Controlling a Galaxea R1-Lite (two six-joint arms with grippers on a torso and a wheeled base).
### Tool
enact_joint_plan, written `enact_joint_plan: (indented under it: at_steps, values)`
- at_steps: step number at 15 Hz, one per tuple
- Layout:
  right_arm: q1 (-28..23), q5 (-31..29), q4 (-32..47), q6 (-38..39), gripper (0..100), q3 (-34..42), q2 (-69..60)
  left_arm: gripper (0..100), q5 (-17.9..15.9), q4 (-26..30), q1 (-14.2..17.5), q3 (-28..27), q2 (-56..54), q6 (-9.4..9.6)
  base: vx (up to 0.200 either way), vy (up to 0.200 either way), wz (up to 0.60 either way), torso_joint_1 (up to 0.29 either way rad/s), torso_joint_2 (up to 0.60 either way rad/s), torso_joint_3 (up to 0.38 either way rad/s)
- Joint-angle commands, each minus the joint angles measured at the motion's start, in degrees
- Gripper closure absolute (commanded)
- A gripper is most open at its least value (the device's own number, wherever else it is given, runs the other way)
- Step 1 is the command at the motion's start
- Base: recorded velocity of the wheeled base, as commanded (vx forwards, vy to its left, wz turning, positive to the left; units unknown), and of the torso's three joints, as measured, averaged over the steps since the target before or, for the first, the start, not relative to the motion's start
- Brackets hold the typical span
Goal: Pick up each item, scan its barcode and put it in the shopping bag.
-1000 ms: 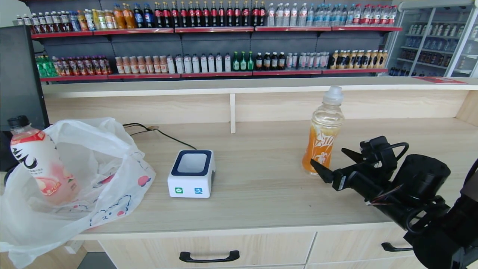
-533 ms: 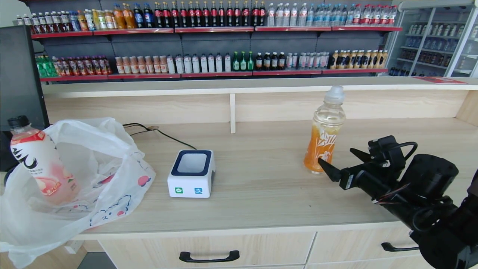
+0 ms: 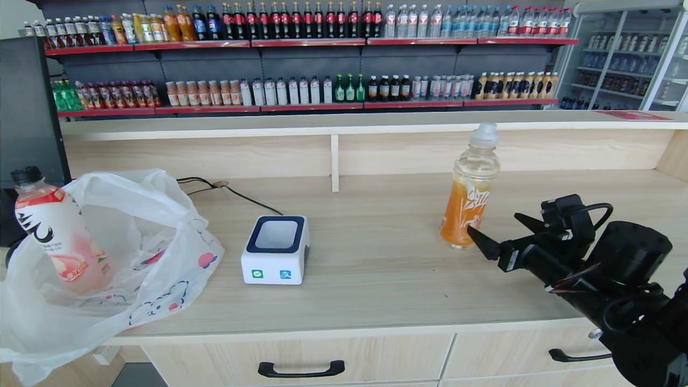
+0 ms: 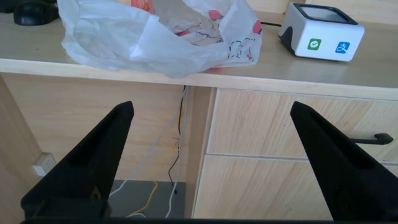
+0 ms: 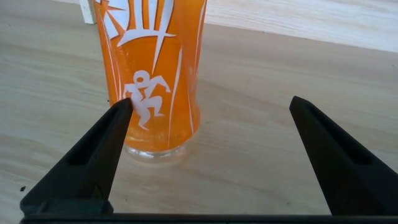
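Observation:
An orange drink bottle (image 3: 468,196) with a pale cap stands upright on the right of the wooden counter (image 3: 376,279). My right gripper (image 3: 494,224) is open just to its right, with the near fingertip at the bottle's base. In the right wrist view the bottle (image 5: 155,81) stands by one finger of the gripper (image 5: 211,102), off the middle of the gap. A white scanner (image 3: 277,248) sits mid-counter. The shopping bag (image 3: 145,258) lies at the left with a pink bottle (image 3: 56,231) in it. My left gripper (image 4: 211,107) is open and low, facing the cabinet front below the bag (image 4: 155,34) and scanner (image 4: 320,31).
A raised back ledge (image 3: 344,126) runs behind the counter, with a divider (image 3: 335,161) under it. A black cable (image 3: 236,194) leads to the scanner. A dark monitor (image 3: 27,107) stands at the far left. Drawer handles (image 3: 301,368) sit below the front edge.
My right gripper has moved to the right. The orange bottle has slid slightly right and turned on its base. Bag, pink bottle and scanner have stayed put.

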Motion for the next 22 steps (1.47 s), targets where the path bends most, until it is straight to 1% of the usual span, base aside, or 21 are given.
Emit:
enact_joint_plan:
  at_steps: [1,4,8,10,15,16,17,19,22]
  values:
    - [-0.44,0.04,-0.06,-0.01,0,-0.03,-0.27,0,-0.02,0.02,0.0,0.0,-0.02,-0.04,0.0,0.0,0.0,0.0,0.0,0.0]
    - [-0.88,0.04,-0.06,-0.01,0,0.24,-0.45,0,-0.02,-0.07,0.0,0.0,-0.02,-0.04,0.0,0.0,0.0,0.0,0.0,0.0]
    - [-5.71,0.39,-0.06,-0.36,0,0.68,-0.8,0,-0.02,0.02,0.09,0.0,-0.02,-0.04,0.0,0.0,0.0,0.0,0.0,0.0]
    - [-5.62,0.39,-0.06,-0.54,0,0.68,-1.06,0,0.07,0.02,0.09,0.0,-0.02,-0.04,0.0,0.0,0.0,0.0,0.0,0.0]
    - [-2.55,0.39,-0.06,-0.63,0,3.05,-4.76,0,0.07,0.02,0.0,0.0,-0.02,-0.04,0.0,0.0,0.0,0.0,0.0,0.0]
    - [-1.49,0.39,-0.06,-0.63,0,3.84,-5.64,0,-0.02,0.02,0.0,0.0,-0.02,-0.04,0.0,0.0,0.0,0.0,0.0,0.0]
    - [0.7,0.39,-0.06,-0.63,0,5.16,-6.6,0,0.07,0.02,0.09,0.0,-0.02,-0.04,0.0,0.0,0.0,0.0,0.0,0.0]
    - [4.57,0.39,-0.06,-0.63,0,3.75,-5.81,0,-0.02,0.02,0.0,0.0,-0.02,-0.04,0.0,0.0,0.0,0.0,0.0,0.0]
    - [5.01,0.3,-0.06,-0.63,0,-0.29,-1.06,0,-0.02,0.02,0.0,0.0,-0.02,-0.04,0.0,0.0,0.0,0.0,0.0,0.0]
